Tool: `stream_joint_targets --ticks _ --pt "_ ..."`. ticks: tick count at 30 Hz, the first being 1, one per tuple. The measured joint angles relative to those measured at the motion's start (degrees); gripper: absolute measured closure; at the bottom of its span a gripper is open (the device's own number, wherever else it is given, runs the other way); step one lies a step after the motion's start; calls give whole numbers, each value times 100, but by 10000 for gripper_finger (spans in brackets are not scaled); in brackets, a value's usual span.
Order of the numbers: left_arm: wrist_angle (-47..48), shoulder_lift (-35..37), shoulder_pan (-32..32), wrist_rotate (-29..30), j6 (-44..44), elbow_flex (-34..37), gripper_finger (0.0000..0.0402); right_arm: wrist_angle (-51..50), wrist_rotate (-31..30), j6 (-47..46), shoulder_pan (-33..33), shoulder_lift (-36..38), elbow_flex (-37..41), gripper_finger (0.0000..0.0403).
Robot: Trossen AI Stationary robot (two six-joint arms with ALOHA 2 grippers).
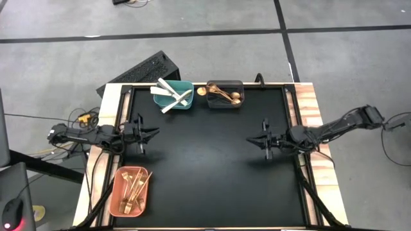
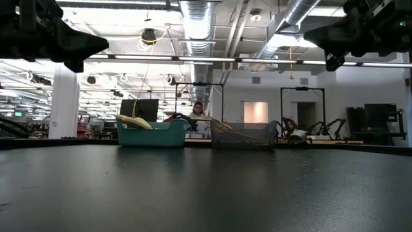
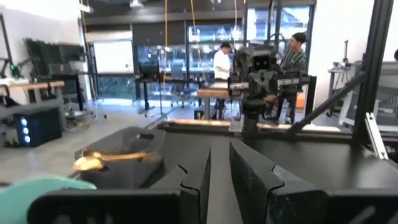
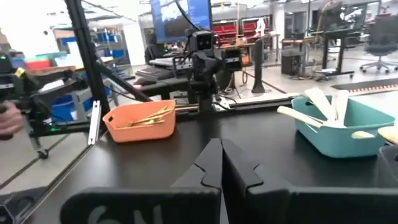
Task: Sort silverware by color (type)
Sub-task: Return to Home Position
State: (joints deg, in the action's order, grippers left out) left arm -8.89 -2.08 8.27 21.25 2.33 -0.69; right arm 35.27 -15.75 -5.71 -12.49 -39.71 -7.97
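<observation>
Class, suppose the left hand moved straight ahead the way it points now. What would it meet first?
Ahead of the left hand lies only bare black mat, then the right hand, facing it roughly head-on; exact alignment is unclear.

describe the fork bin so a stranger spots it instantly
On the black table, a teal bin and a grey bin share one edge. The salmon bin lies alone by the opposite edge, near the left gripper. Only it is orange-pink and holds gold forks.
</observation>
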Motion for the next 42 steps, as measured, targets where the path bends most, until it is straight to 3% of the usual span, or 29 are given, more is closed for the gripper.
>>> stream_joint_targets --ticks 5,14,18,24,33,38,42 --pt "12 164 0 -53 70 -96 352 -337 577 157 264 155 -13 380" --pt "78 187 0 -146 15 -171 352 -1588 995 332 641 1377 -13 379" --pt "198 187 0 -285 -52 -167 352 -2007 1008 323 663 1871 22 379" --pt "264 183 0 -325 -203 6 352 -1371 1008 299 690 2337 734 378" --pt "127 187 0 -367 -14 11 352 -1723 1023 251 807 2933 739 377" --pt "399 182 0 -502 19 -112 352 -2929 1052 76 929 3534 451 376" --pt "238 190 0 -500 260 -115 352 -3108 1109 76 929 3966 547 376"
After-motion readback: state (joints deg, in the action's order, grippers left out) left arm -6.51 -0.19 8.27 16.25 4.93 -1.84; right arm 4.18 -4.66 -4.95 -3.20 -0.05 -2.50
